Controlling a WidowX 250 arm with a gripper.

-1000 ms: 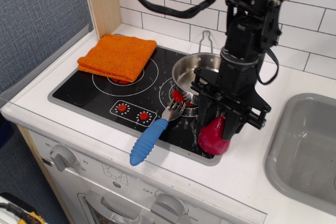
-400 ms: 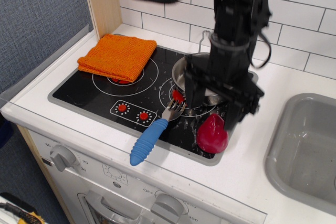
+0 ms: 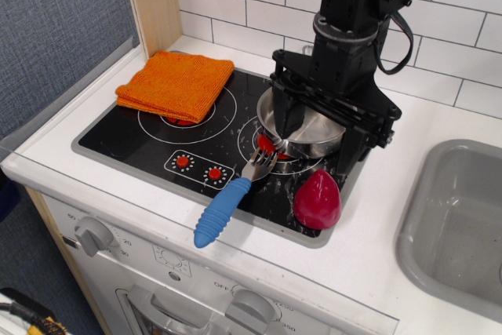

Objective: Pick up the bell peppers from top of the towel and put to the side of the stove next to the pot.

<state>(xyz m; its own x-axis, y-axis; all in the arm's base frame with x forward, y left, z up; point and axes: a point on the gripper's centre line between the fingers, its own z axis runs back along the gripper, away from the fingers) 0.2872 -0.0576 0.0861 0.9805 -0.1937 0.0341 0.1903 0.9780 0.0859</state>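
Gripper (image 3: 318, 140): black, two-fingered, hanging over the pot (image 3: 307, 126) with jaws spread wide and nothing between them; one finger (image 3: 284, 119) down at the pot's near-left rim, the other at its right side, fingertips clear of the bell pepper. Bell peppers (image 3: 317, 199): one glossy dark red teardrop toy, standing free just below and in front of the gripper, point up, resting at the front right corner of the stove (image 3: 149, 140) partly over the grey rim, just beside the pot, untouched by either finger. Pot: shiny shallow steel pan directly beneath the gripper, on the right burner, largely hidden by the arm. Fork (image 3: 229, 199): blue ribbed handle, metal tines, lying diagonally to the left of and below the gripper, tines toward the pot's front edge, handle end reaching past the stove's front rim onto the white counter (image 3: 369, 256). Towel (image 3: 176, 82): folded orange knitted square, well to the left of the gripper, on the far left burner and overlapping the stove's back left corner, with nothing on it. Sink (image 3: 459, 221): grey basin, to the right of the gripper, well apart from the pepper. Tiled wall (image 3: 463, 13): white, behind the arm.
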